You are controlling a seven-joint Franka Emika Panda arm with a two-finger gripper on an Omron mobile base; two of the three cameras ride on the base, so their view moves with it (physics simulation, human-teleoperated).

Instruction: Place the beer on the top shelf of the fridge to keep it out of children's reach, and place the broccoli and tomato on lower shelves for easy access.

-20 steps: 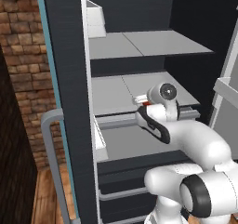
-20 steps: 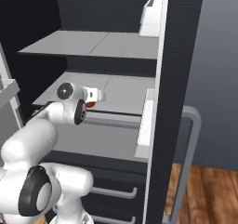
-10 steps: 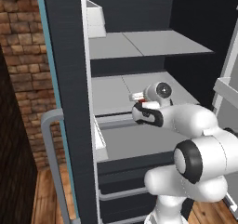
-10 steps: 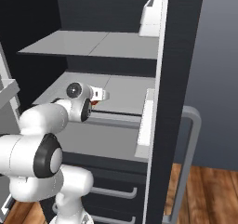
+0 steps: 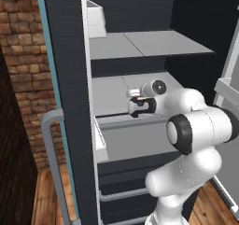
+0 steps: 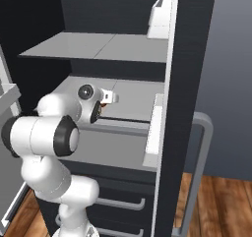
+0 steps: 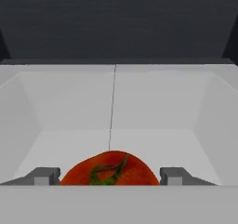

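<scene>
The tomato [image 7: 110,169], red-orange with a green stem, sits between my finger tips [image 7: 44,175] in the hand view. My gripper [image 7: 110,175] is shut on it, just above the fridge's middle grey shelf [image 7: 153,102]. From the base, the gripper [image 5: 133,96] reaches over that shelf [image 5: 109,86] inside the dark fridge [image 5: 70,79]. A sliver of tomato [image 6: 103,104] peeks under the gripper [image 6: 110,98] in the right base view. The beer and the broccoli are out of view.
The top grey shelf [image 5: 140,44] lies above the hand. A white door bin [image 5: 95,21] hangs at upper left. A grey drawer [image 5: 133,137] sits below the middle shelf. The curved grey door handle [image 6: 202,157] stands right of the fridge [image 6: 192,59].
The hand has pushed further in over the middle shelf with the tomato still between its fingers. The elbow has swung up and forward.
</scene>
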